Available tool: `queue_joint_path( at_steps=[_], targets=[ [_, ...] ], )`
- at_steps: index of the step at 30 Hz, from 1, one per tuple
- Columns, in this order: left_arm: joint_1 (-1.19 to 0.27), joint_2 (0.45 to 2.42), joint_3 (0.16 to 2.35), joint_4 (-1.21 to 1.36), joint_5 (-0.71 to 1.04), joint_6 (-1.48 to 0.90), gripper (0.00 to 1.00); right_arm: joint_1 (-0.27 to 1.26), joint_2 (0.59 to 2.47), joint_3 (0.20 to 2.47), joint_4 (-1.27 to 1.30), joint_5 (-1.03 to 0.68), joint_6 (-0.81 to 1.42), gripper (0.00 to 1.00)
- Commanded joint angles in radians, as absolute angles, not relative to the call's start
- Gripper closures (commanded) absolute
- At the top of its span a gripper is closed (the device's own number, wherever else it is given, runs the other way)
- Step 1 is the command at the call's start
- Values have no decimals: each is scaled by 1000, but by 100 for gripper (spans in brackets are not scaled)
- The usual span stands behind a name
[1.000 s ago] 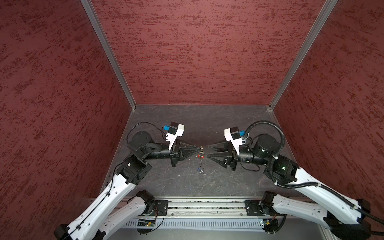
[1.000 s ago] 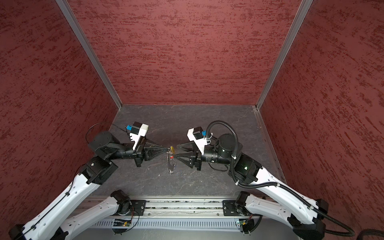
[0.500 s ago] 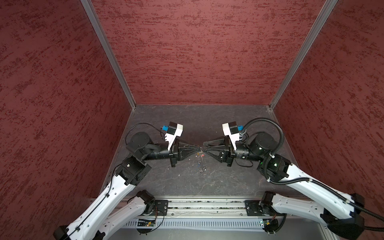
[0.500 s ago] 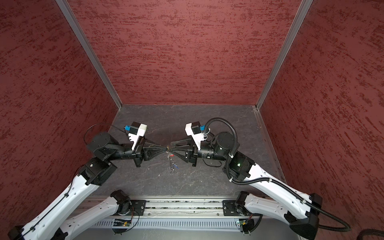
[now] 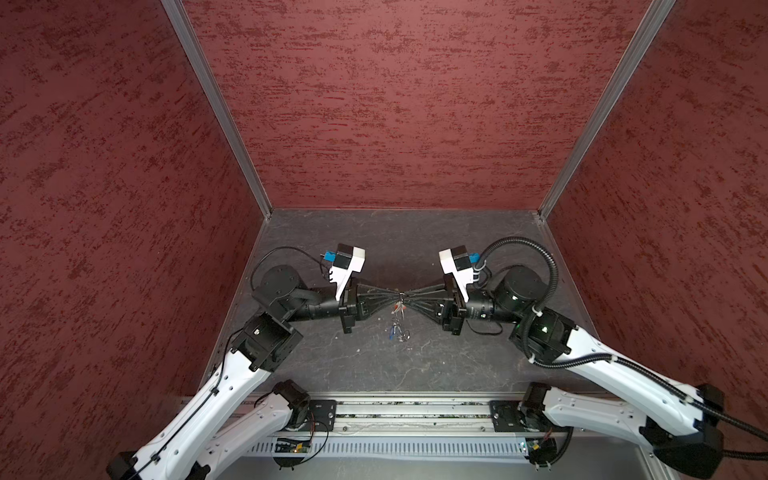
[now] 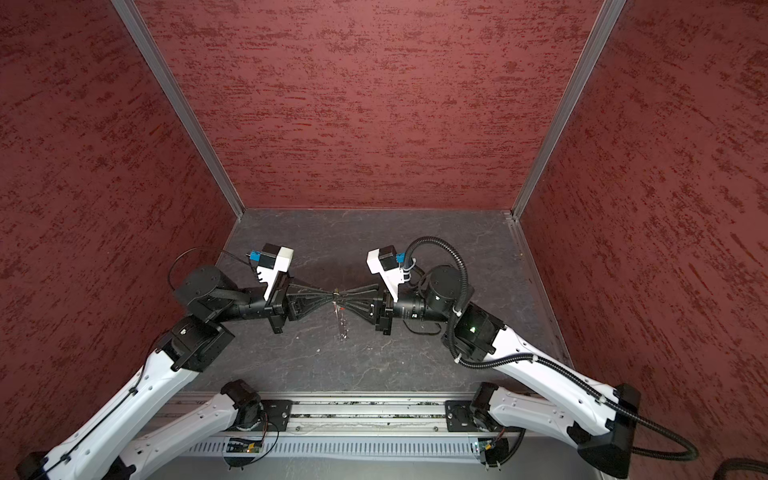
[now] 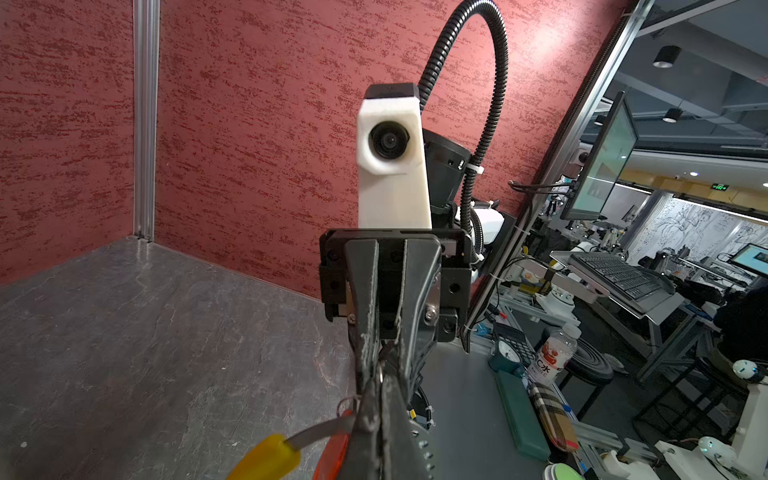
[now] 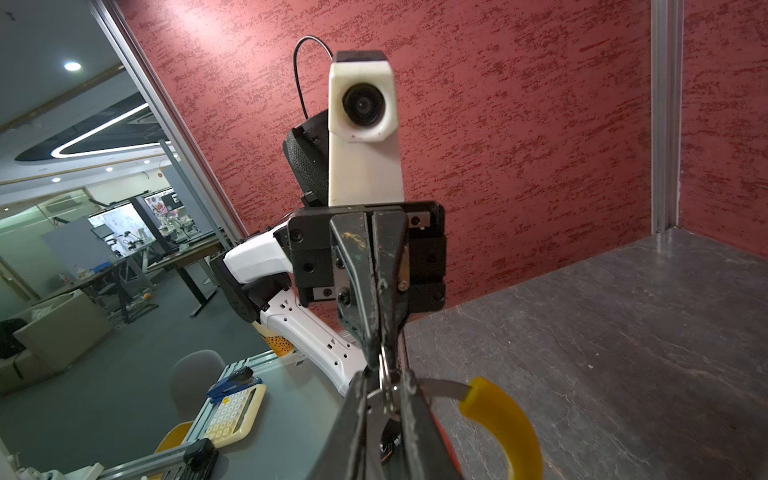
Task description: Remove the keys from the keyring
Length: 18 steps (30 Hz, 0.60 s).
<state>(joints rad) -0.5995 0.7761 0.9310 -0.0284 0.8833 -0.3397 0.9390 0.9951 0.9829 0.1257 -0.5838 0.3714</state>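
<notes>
Tightly, left end effector (image 8: 379, 358) pinches keyring and right end effector (image 7: 382, 362) closes around it, clearest at wrists.

A robotics lab: red-walled test booth (image 5: 395, 104), with monitor (image 7: 602, 162) and keyboard (image 7: 615, 274) beyond it.

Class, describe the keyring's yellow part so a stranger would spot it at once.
Above the grey floor, the left gripper and right gripper meet tip to tip. The keyring is pinched where they meet; its curved yellow sleeve is the only yellow there, beside a red tag.
</notes>
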Motion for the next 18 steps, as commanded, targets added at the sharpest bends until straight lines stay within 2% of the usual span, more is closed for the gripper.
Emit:
queue_joint_path(
  at_steps=[1, 6, 12, 13, 16, 18],
  targets=[
    [-598, 765, 925, 9, 877, -328, 100, 944, 990, 980, 167, -607, 374, 90],
    [-598, 770, 923, 18, 885, -337, 100, 945, 994, 982, 170, -620, 373, 100],
    [-597, 779, 943, -19, 875, -334, 100, 944, 970, 1004, 79, -568, 345, 100],
    [-595, 780, 951, -41, 873, -329, 92, 945, 964, 1014, 40, -550, 332, 100],
    [-581, 788, 975, -99, 883, -323, 52, 945, 954, 1055, -96, -508, 284, 100],
    [-573, 797, 992, -135, 907, -316, 45, 944, 955, 1087, -181, -500, 253, 100]
  ],
)
